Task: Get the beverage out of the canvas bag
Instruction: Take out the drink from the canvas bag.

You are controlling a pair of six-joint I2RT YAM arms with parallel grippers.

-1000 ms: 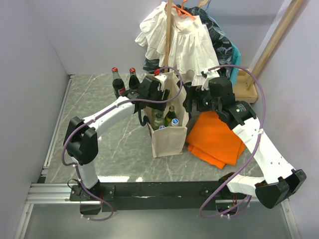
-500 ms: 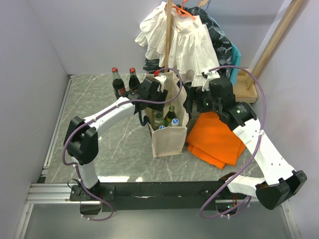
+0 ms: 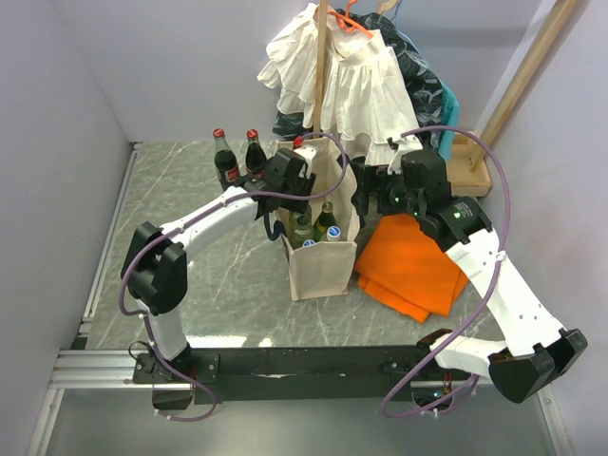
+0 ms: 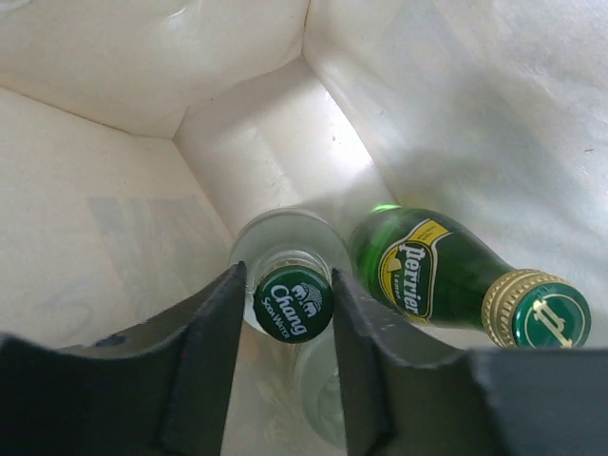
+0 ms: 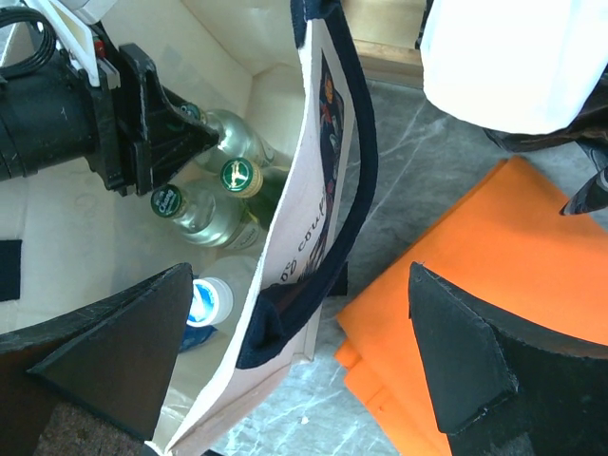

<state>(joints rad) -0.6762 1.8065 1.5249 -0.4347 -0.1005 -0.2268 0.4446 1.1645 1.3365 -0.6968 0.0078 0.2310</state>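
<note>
Left wrist view shows the left pincer [image 4: 288, 281], barely moved in the last second, parted narrowly around the Chang bottle [image 4: 293, 306] inside the canvas bag [image 4: 133, 218], Perrier bottle [image 4: 427, 271] at 3 o'clock, so closing looks next, while the right pincer [image 5: 285, 356] gapes wide at the bag's rim.

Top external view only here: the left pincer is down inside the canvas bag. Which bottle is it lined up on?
Observer: The left pincer straddles the Chang soda water bottle, fingers flanking its cap; whether it grips is unclear.
Operator: Anything crowding it?
Observer: A green Perrier bottle sits close beside it.
Operator: And the right pincer?
Observer: The right pincer is open, straddling the canvas bag wall and its navy handle.
</note>
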